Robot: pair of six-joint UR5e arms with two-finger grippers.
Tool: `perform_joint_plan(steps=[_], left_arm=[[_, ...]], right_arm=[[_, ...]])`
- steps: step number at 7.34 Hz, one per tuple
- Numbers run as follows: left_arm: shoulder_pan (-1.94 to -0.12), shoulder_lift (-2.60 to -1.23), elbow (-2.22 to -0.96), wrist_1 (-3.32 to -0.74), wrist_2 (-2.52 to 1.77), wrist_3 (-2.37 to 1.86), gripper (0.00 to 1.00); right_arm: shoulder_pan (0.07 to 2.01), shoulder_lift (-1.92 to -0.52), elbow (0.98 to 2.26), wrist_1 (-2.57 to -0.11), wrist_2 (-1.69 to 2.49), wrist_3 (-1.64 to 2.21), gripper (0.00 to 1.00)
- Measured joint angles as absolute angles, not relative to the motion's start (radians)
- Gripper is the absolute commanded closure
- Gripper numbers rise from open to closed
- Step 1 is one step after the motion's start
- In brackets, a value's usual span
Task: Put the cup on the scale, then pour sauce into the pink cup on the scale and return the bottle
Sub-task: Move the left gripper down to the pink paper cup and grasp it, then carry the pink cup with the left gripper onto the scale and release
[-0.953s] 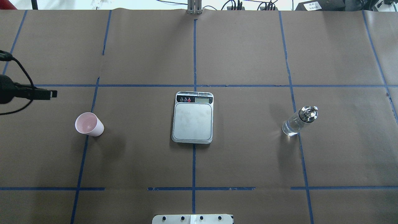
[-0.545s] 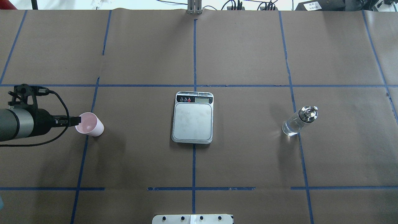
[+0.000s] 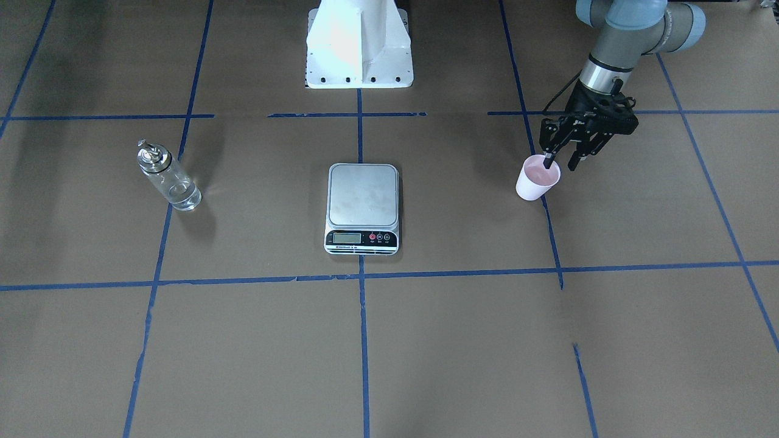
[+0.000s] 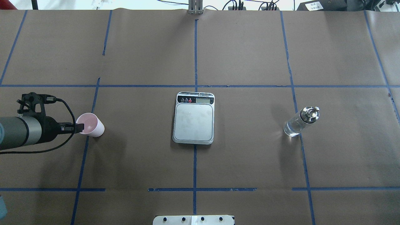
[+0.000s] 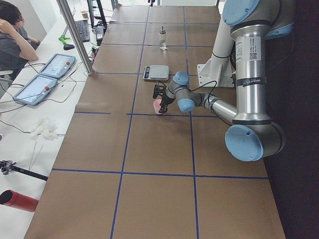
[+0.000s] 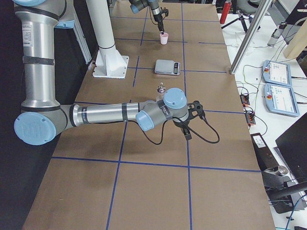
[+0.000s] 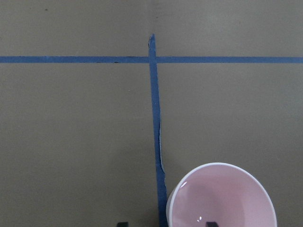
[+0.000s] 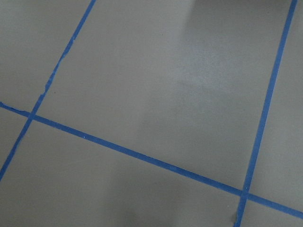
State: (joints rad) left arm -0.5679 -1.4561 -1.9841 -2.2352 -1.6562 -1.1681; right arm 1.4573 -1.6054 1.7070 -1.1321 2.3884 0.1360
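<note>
The pale pink cup (image 4: 92, 125) stands upright on the table at the left in the top view, at the right in the front view (image 3: 537, 180) and the left wrist view (image 7: 222, 198). My left gripper (image 4: 78, 127) is open and straddles the cup's near rim, one fingertip (image 3: 549, 163) inside it and the other outside. The scale (image 4: 193, 122) lies at the centre with its silver platform bare. The glass bottle (image 4: 297, 125) with a silver cap stands at the right. My right gripper (image 6: 186, 130) hovers low over the table near the bottle (image 6: 161, 91); I cannot tell if it is open.
Brown paper with blue tape lines covers the table (image 4: 243, 162). The white robot base (image 3: 359, 45) stands on the near side of the scale. A person (image 5: 12, 40) sits by tablets (image 5: 45, 79) beyond the far edge.
My left arm has swung in from the left edge and come down to the cup; its fingers now sit at the cup's rim. Cup, scale and bottle have not moved.
</note>
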Motion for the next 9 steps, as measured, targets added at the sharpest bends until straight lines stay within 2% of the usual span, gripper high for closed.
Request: perform_joint_plan(steps=[3,5,7,9], left_arm=[[-0.567,-1.464,-1.986,-2.229,-1.658,-1.167,1.0],[-0.566,-1.519,-2.017,-2.136,-1.662,-1.163,1.0],[-0.566,-1.704,-2.056,-1.887,-1.665,-1.167,1.0],[-0.539,-1.988,-2.009,-1.63,-1.668,-1.236,1.0]], right_arm=[[1.457,-1.608,1.705,-1.132,2.388,0.134,0.0],[1.457,-1.61,1.704,-1.132,2.388,0.132,0.0],[1.457,-1.612,1.704,-1.132,2.388,0.132,0.0],[1.457,-1.613,1.704,-1.132,2.388,0.133,0.0]])
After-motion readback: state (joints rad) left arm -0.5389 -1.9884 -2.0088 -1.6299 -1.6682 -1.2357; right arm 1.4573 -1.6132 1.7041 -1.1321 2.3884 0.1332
